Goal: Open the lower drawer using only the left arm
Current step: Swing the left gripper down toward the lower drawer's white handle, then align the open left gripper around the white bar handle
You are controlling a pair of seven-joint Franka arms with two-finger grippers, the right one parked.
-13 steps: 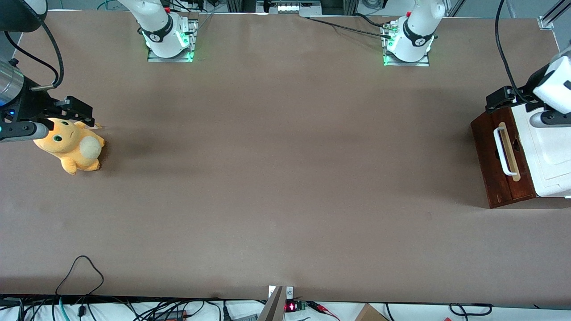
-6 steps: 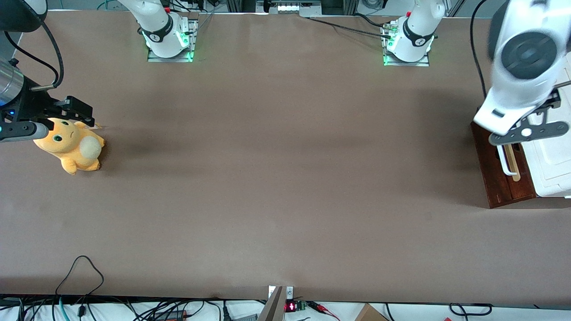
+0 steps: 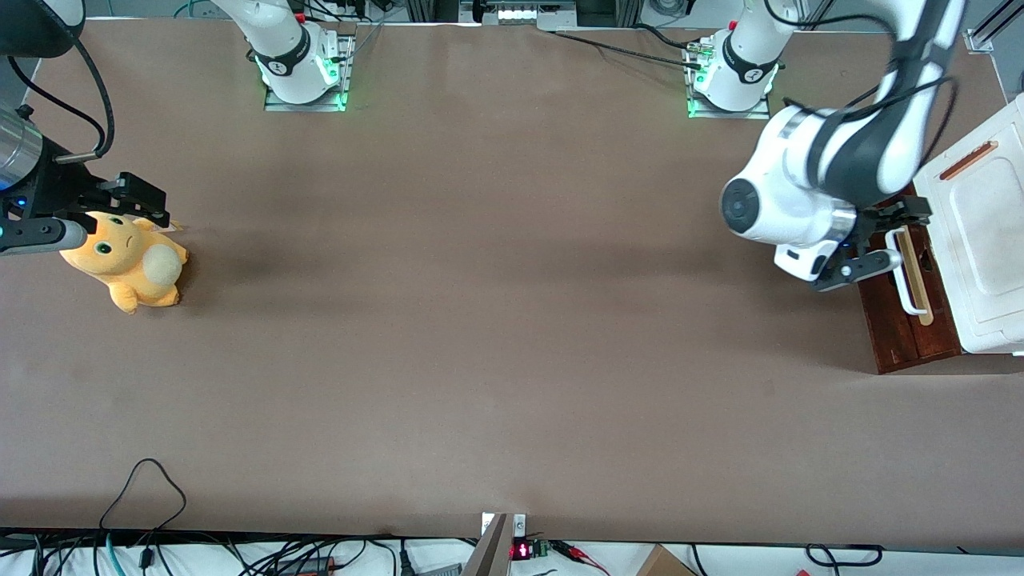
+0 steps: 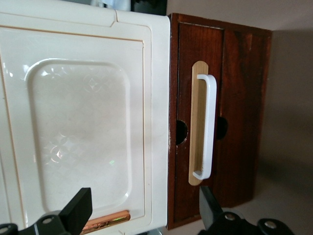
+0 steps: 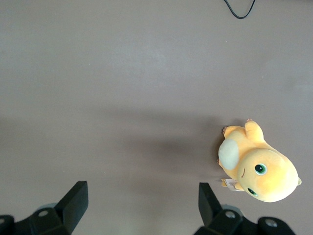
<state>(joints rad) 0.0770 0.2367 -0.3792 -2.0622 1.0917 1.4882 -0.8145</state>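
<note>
Left wrist view: gripper (image 4: 142,215) with its two black fingers (image 4: 78,210) spread wide apart, nothing between them, hovering over the drawer unit without touching it. One finger sits over the white box-like top (image 4: 78,122), near its copper-coloured strip (image 4: 105,221); the other sits over the dark wood front, close to one end of the white handle (image 4: 208,127). Lower drawer (image 4: 242,107) shows its red-brown front, sitting flush with the rest of the wood front; no light wood interior visible. Handle is U-shaped, mounted on a pale wood strip (image 4: 194,129), with a round dark hole in the wood on either side of the strip. Front view: gripper (image 3: 876,240) sits at the end of the left arm (image 3: 808,192), right at the drawer front; lower drawer (image 3: 896,320) lies at the working arm's end of the counter (image 3: 496,320), handle (image 3: 904,276) facing toward the parked arm's end. The arm's big white wrist joint hangs above the counter just beside the drawer front, partly covering the front's part farthest from the front camera. White top (image 3: 980,240) sits above the wood body. Well apart, at the parked arm's end of the counter, an orange plush toy (image 3: 128,264) lies on the brown surface.
</note>
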